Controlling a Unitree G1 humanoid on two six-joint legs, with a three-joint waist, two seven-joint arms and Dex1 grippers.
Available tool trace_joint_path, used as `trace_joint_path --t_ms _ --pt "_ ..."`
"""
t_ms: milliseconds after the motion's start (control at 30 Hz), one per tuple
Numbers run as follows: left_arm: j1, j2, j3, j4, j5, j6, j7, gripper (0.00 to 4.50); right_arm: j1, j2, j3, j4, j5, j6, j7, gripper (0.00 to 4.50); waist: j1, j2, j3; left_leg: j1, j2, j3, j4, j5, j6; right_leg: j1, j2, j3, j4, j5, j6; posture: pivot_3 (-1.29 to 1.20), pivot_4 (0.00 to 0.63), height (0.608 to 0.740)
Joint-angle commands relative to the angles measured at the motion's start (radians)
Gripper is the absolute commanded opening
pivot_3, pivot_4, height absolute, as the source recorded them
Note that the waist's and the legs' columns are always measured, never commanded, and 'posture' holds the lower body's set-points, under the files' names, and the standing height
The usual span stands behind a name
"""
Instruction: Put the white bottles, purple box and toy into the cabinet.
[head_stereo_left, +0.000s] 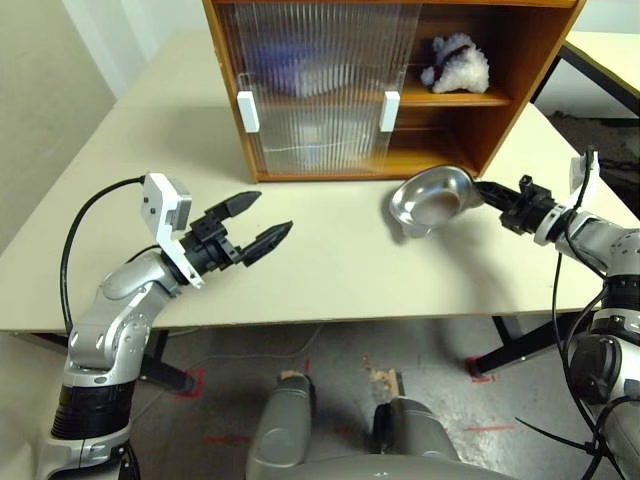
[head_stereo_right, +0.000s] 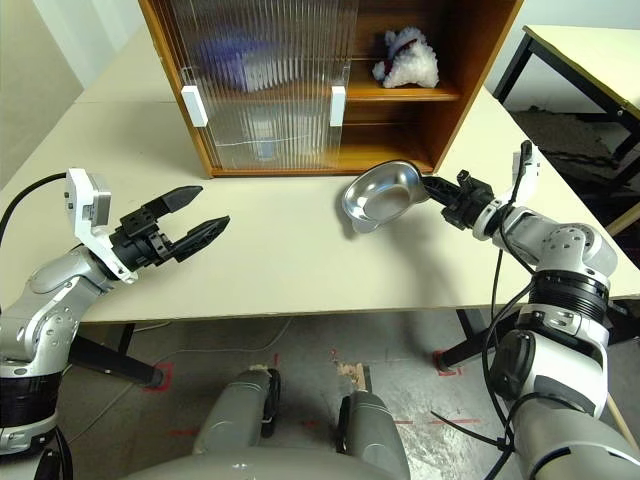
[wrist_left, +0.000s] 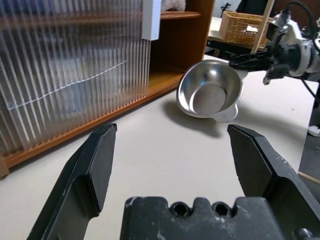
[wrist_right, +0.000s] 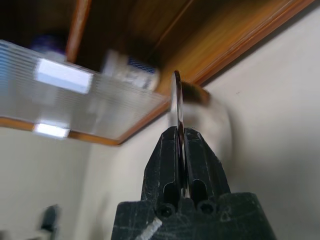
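- Right tool (head_stereo_left: 487, 190): fingers clamped on the rim of the steel bowl (head_stereo_left: 432, 197), holding it tilted, its inside facing up and toward the robot's left. The bowl's lower edge is at or just above the table (head_stereo_left: 320, 270); contact cannot be confirmed.
- Left tool (head_stereo_left: 262, 220): fingers spread wide, holding nothing, above the table, well apart from the bowl.
- Cabinet (head_stereo_left: 520, 60): stands on the table behind the bowl. The two ribbed sliding doors (head_stereo_left: 320, 80) cover its left part.
- Toy (head_stereo_left: 455, 64): lies on the middle shelf in the uncovered right section.
- Purple box (head_stereo_left: 285, 62): blurred shape behind the doors, upper level.
- White bottle (wrist_right: 131, 71): seen inside the lower compartment.
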Motion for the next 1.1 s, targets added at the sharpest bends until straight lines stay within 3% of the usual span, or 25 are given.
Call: trace_joint_path --t_ms 33,533,800,1100 --pt "-0.006 -0.001 0.001 0.004 0.005 -0.01 -0.004 4.5 0.012 0.002 -0.045 0.003 0.039 0.05 -0.051 0.0 0.004 -0.001 0.0 -0.005 0.0 0.0 0.0 0.0 0.0 0.0 0.0 0.0 0.0 0.001 0.0 0.22 0.045 0.74" --pt "0.006 0.008 0.012 -0.006 0.004 -0.008 0.002 4.5 -0.161 0.095 -0.291 0.23 0.193 -0.19 -0.248 0.0 0.007 0.0 0.0 -0.009 0.0 0.008 0.0 0.001 0.001 -0.003 0.006 -0.001 -0.002 0.003 0.001 0.24 0.041 0.74" --pt "0.003 -0.003 0.005 -0.013 0.008 -0.005 0.014 4.5 -0.271 0.123 -0.26 0.468 0.134 -0.517 -0.236 0.0 0.005 0.0 0.0 -0.009 0.0 0.008 0.0 0.001 0.002 -0.003 0.006 0.0 -0.003 0.004 0.0 0.24 0.046 0.74" --pt "0.02 -0.005 0.01 -0.037 0.003 0.001 0.032 4.5 -0.37 0.155 -0.215 0.666 0.06 -0.759 -0.268 0.0 -0.009 0.001 0.001 -0.01 0.001 0.008 -0.001 0.001 0.003 -0.003 0.007 0.0 -0.003 0.006 0.0 0.26 0.054 0.74"
